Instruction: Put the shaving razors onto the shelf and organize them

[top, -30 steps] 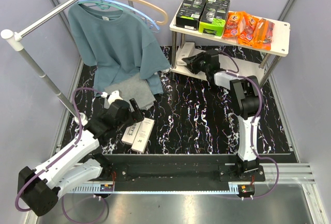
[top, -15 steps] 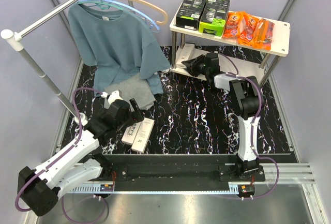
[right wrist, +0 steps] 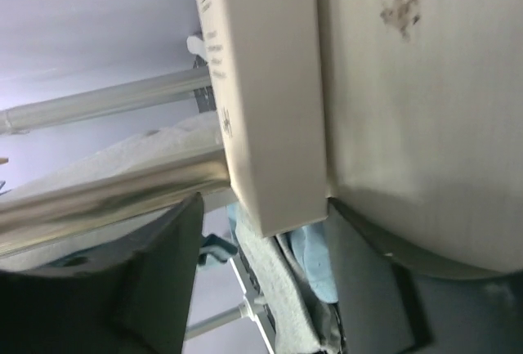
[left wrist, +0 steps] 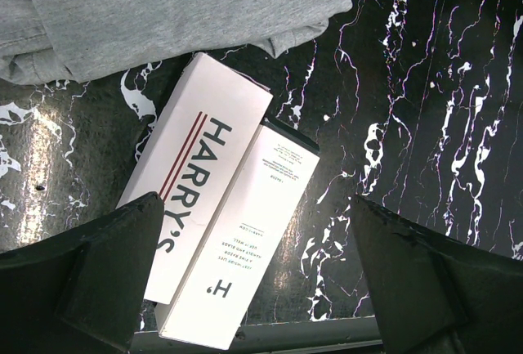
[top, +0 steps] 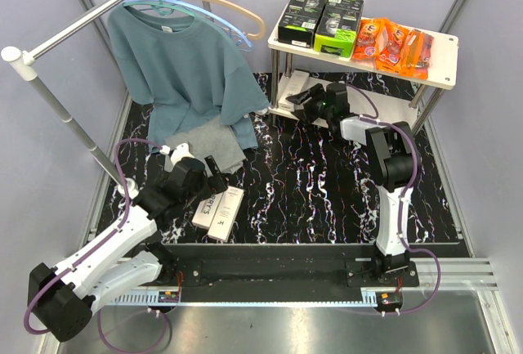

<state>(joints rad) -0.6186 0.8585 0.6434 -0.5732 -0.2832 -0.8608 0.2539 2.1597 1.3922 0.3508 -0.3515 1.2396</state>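
1. Right gripper (right wrist: 263, 207): drawn back a touch toward the near side since a second ago, and its jaws have spread. The left arm has not shifted.
2. Right fingers (right wrist: 155, 280): parted to either side of a slim white box (right wrist: 261, 84), with daylight showing on one side. It looks let go, not gripped.
3. White box: lies on the lower board of the shelf (top: 441, 47), at its left end, close beside a silver metal leg (right wrist: 106, 199).
4. Left gripper (left wrist: 253, 207): spread fully and holding nothing. It hangs over two HARRY'S boxes (left wrist: 204, 199) lying touching side by side on the table (left wrist: 425, 84), near left, with the grey cloth (left wrist: 163, 2) just beyond them.
5. Upper tier: black-and-green boxes (top: 320, 17) at the far left and orange blister packs (top: 392, 43) to their right.
6. Risk, right: a finger brushing the box on the way out could skew it or drag it off the board's edge. A knock on the leg could jolt the shelf.
7. Risk, left: closing over both touching boxes may pinch two at once or shove one aside.
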